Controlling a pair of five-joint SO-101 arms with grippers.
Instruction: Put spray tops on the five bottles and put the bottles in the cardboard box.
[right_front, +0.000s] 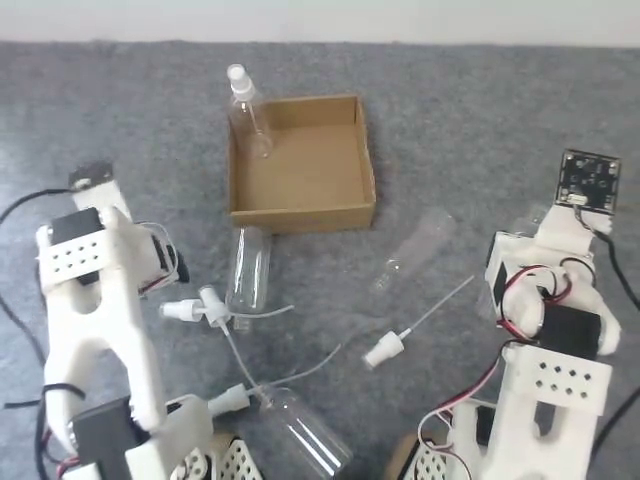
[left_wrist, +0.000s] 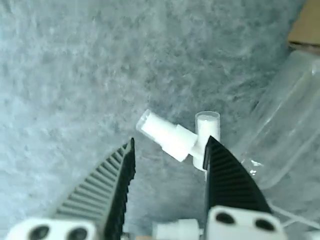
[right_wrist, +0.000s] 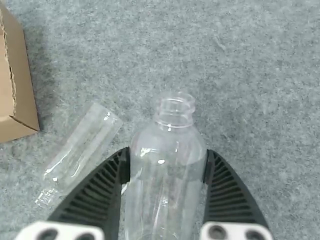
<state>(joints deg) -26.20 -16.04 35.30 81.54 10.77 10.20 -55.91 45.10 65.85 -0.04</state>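
My left gripper (left_wrist: 171, 141) is open just above two white spray tops (left_wrist: 167, 135) that lie crossed on the carpet, its fingers to either side of them. These tops (right_front: 195, 308) lie beside a capless bottle (right_front: 248, 268) in front of the cardboard box (right_front: 355, 150). My right gripper (right_wrist: 167, 152) is shut on a clear capless bottle (right_wrist: 167, 170), neck pointing away. Another capless bottle (right_wrist: 80, 150) lies beside it, near the box corner (right_wrist: 15, 90). One bottle with a spray top (right_front: 245, 110) leans in the box's far left corner.
A spray top with a long tube (right_front: 385, 348) lies mid-table. Another top (right_front: 230, 400) sits at the neck of a bottle (right_front: 305, 440) near the front edge. Thin tubes cross the carpet between them. Grey carpet surrounds the box.
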